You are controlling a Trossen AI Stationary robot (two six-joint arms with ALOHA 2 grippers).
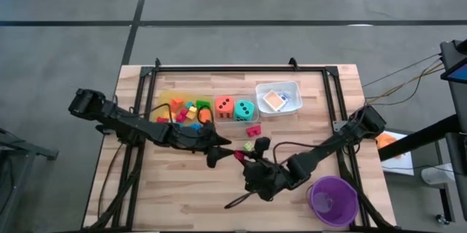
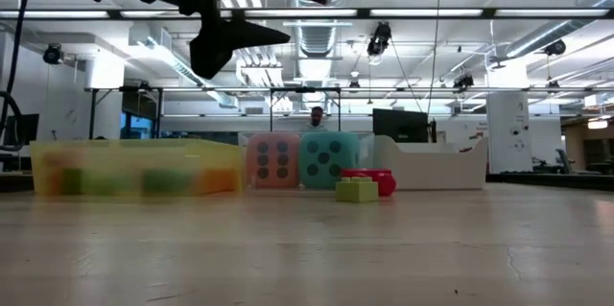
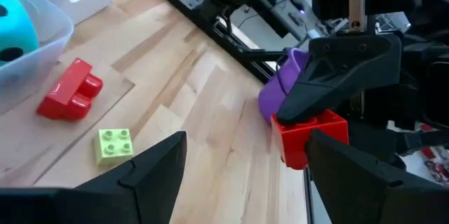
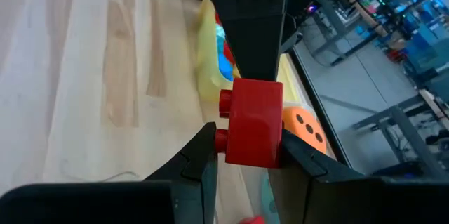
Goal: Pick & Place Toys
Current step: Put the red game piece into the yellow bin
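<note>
red block [image 4: 254, 122] clamped in right gripper [image 4: 245, 150], held up off table, presumably for handoff; left gripper [image 3: 242, 161] spread apart, facing it from 9 o'clock, nothing held; green block [image 1: 249, 146] left on table at 12 o'clock

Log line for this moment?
right pincer: shut on red plastic block, above table | left pincer: open, empty, facing it | green block, red block: on table

Wooden table [image 1: 182, 189] bears trays [image 1: 277, 98], purple cup [image 1: 333, 200], loose blocks [image 1: 252, 130]
</note>
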